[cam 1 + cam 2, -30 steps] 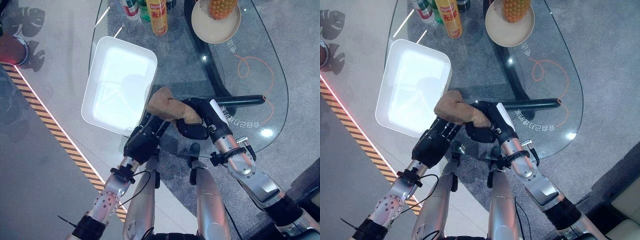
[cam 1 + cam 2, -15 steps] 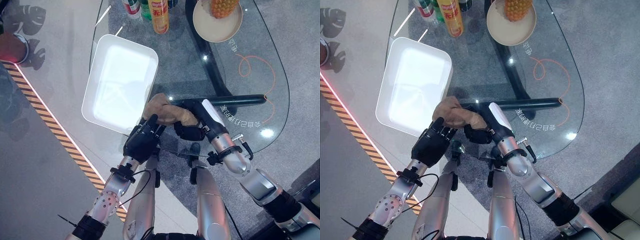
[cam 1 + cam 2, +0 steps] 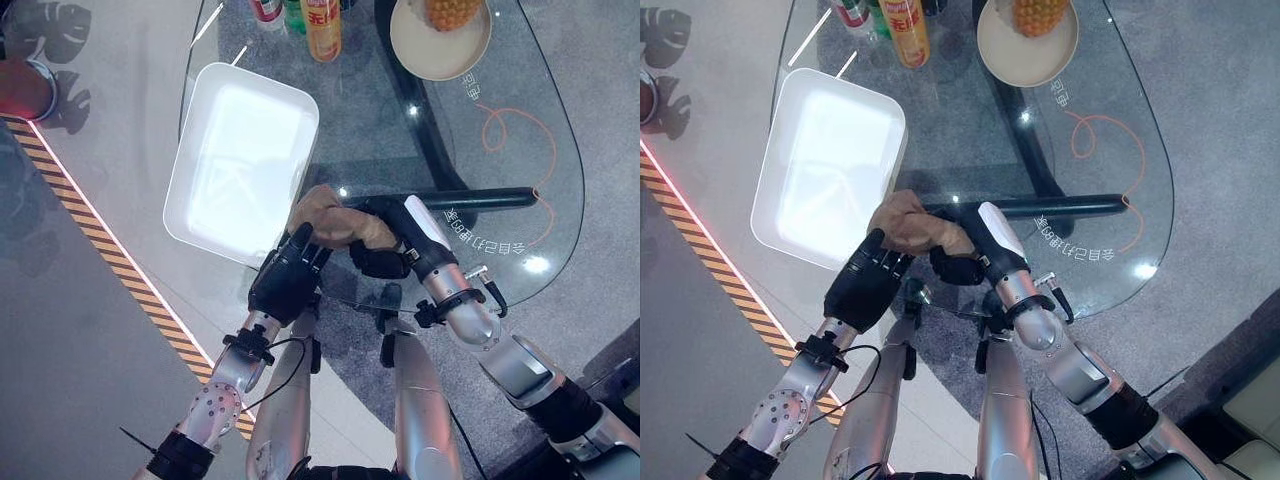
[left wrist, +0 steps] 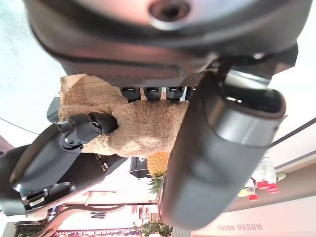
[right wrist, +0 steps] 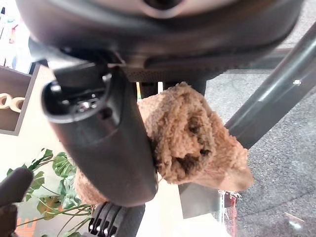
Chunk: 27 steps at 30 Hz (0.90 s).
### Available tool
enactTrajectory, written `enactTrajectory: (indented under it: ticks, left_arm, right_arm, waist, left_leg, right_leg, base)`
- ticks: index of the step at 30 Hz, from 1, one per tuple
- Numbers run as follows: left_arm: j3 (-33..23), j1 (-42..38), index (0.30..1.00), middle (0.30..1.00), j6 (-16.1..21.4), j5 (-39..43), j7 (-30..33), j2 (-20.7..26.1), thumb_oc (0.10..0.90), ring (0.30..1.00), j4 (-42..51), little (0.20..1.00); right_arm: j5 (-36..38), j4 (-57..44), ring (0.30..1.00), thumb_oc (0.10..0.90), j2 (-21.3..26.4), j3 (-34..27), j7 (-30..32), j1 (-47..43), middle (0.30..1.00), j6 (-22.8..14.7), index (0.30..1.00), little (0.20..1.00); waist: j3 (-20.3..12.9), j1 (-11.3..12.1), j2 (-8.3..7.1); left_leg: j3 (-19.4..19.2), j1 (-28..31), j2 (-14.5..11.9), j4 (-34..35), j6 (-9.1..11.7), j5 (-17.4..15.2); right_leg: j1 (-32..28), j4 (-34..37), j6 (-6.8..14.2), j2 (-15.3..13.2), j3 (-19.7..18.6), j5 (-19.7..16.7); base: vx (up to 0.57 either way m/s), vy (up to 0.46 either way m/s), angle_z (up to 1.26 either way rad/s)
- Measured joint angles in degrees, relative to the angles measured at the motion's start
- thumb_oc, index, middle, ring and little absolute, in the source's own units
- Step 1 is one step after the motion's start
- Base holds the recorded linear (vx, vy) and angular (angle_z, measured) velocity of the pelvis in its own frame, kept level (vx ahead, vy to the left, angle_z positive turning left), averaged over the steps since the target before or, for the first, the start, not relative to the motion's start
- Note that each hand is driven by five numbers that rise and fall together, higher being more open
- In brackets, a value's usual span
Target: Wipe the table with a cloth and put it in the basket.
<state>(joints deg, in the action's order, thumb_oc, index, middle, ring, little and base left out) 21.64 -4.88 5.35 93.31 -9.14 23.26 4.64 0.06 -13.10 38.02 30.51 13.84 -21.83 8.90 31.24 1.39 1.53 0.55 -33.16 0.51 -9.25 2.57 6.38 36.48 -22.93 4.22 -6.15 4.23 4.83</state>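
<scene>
Compared with a second ago, the brown cloth has been carried a little nearer the white basket, and the left hand has stayed at about the same height, its fingertips still at the cloth's near edge. This is judged to be the start of a handover or a two-handed carry toward the basket, with the wiping apparently finished; the cloth is not yet over the basket but just beside its near right corner, above the glass desk.

The right hand is seen curled round the cloth, with the bunched fabric gripped between thumb and fingers in the right wrist view. In the left wrist view the left hand's fingers are bent only partly, their tips laid on the cloth with the thumb alongside; no firm grip is judged to be formed there yet.
</scene>
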Motion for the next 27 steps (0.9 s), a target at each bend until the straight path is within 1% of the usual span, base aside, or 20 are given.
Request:
enactTrajectory:
  ticks: [8, 9, 10, 11, 12, 13, 16, 18, 21, 27]
  left_arm:
    - [-0.06, -0.12, 0.9, 0.9, -0.67, -0.58, 5.0, 0.0, 0.8, 0.9, 0.41, 0.9]
    - [-0.11, -0.24, 0.778, 0.778, -0.9, -0.84, 5.72, 0.0, 0.657, 0.778, 0.41, 0.757]
    - [-0.2, -0.27, 0.587, 0.587, -1.1, -1.14, 6.14, 0.0, 0.435, 0.587, 0.41, 0.535]
    - [-0.26, -0.26, 0.545, 0.545, -1.16, -1.28, 6.37, 0.01, 0.385, 0.545, 0.4, 0.485]
    - [-0.39, -0.24, 0.516, 0.516, -1.19, -1.52, 7.17, 0.02, 0.353, 0.516, 0.4, 0.453]
    - [-0.45, -0.23, 0.305, 0.305, -1.19, -1.68, 7.62, 0.02, 0.105, 0.305, 0.39, 0.205]
    - [-0.55, -0.17, 0.3, 0.3, -1.17, -1.71, 8.93, 0.12, 0.1, 0.3, 0.23, 0.2]
    - [-1.42, -0.19, 0.3, 0.3, -1.12, -1.72, 9.93, 0.11, 0.1, 0.3, 0.04, 0.2]
    - [-2.15, -0.2, 0.3, 0.3, -0.79, -1.74, 10.17, 0.09, 0.1, 0.3, -0.19, 0.2]
    - [-2.15, -0.39, 0.3, 0.3, 0.07, -1.73, 10.32, -0.19, 0.1, 0.3, -0.18, 0.2]
  right_arm:
    - [0.02, 0.15, 0.3, 0.1, 0.45, 1.23, -0.89, -0.04, 0.3, 0.78, 0.3, 0.2]
    - [0.02, 0.15, 0.3, 0.1, 0.45, 1.27, -1.24, -0.04, 0.3, 0.79, 0.3, 0.2]
    - [0.02, 0.15, 0.3, 0.1, 0.44, 1.33, -1.43, -0.04, 0.3, 0.79, 0.3, 0.2]
    - [0.02, 0.15, 0.3, 0.1, 0.44, 1.37, -1.49, -0.04, 0.3, 0.79, 0.3, 0.2]
    - [0.03, 0.14, 0.3, 0.1, 0.44, 1.39, -1.55, -0.06, 0.3, 0.79, 0.3, 0.2]
    - [0.03, 0.14, 0.3, 0.1, 0.44, 1.4, -1.56, -0.11, 0.3, 0.79, 0.3, 0.2]
    - [0.09, -0.1, 0.3, 0.1, 0.42, 1.58, -1.86, -0.51, 0.3, 0.66, 0.3, 0.2]
    - [0.08, -1.37, 0.3, 0.1, 0.35, 2.75, -2.32, -1.02, 0.3, 0.61, 0.3, 0.2]
    - [0.1, -2.29, 0.3, 0.1, 0.18, 4.16, -2.4, -1.57, 0.3, 0.33, 0.3, 0.2]
    - [0.11, -2.88, 0.3, 0.1, -0.17, 4.61, -2.29, -1.75, 0.3, 0.34, 0.3, 0.2]
  waist:
    - [0.0, 0.05, 0.0]
    - [0.0, 0.06, 0.0]
    - [0.0, 0.06, 0.0]
    - [0.0, 0.07, 0.0]
    - [0.0, 0.07, 0.0]
    - [0.0, 0.07, 0.0]
    - [0.0, 0.03, 0.0]
    - [0.0, 0.01, 0.01]
    - [0.0, 0.1, 0.01]
    - [0.0, 0.07, 0.01]
  left_leg:
    - [0.07, -0.06, 0.02, -0.06, 0.02, 0.02]
    - [0.1, -0.07, 0.03, -0.08, 0.02, 0.02]
    - [0.12, -0.08, 0.04, -0.08, 0.02, 0.02]
    - [0.13, -0.08, 0.06, -0.08, 0.02, 0.02]
    - [0.14, -0.07, 0.07, -0.08, 0.02, 0.02]
    - [0.15, -0.08, 0.08, -0.08, 0.02, 0.02]
    - [0.17, -0.13, 0.21, -0.09, 0.02, 0.02]
    - [0.17, -0.29, 0.25, -0.1, 0.05, 0.04]
    - [0.18, -0.33, 0.26, -0.11, 0.07, 0.05]
    - [0.32, -0.52, 0.42, -0.48, 0.06, 0.04]
  right_leg:
    - [0.0, -0.06, 0.01, -0.02, 0.06, 0.03]
    - [0.0, -0.07, 0.01, -0.02, 0.08, 0.05]
    - [0.0, -0.1, 0.02, -0.04, 0.1, 0.07]
    - [0.01, -0.11, 0.02, -0.05, 0.1, 0.09]
    - [0.01, -0.15, 0.03, -0.07, 0.11, 0.13]
    - [0.01, -0.17, 0.03, -0.09, 0.12, 0.15]
    - [0.32, -0.71, 0.03, -0.25, 0.11, 0.44]
    - [0.7, -1.06, -0.01, -0.31, 0.09, 0.57]
    - [0.78, -1.18, -0.03, -0.33, 0.11, 0.63]
    - [0.84, -1.44, 0.05, -0.49, 0.17, 0.69]
  base:
    - [0.0, 0.0, 0.0]
    - [0.0, 0.0, 0.0]
    - [0.0, 0.0, 0.0]
    - [0.0, 0.0, 0.0]
    - [0.0, 0.0, 0.0]
    - [0.0, 0.0, 0.0]
    - [0.0, 0.0, 0.0]
    - [0.0, 0.0, 0.0]
    - [0.0, 0.0, 0.0]
    - [0.0, 0.0, 0.0]
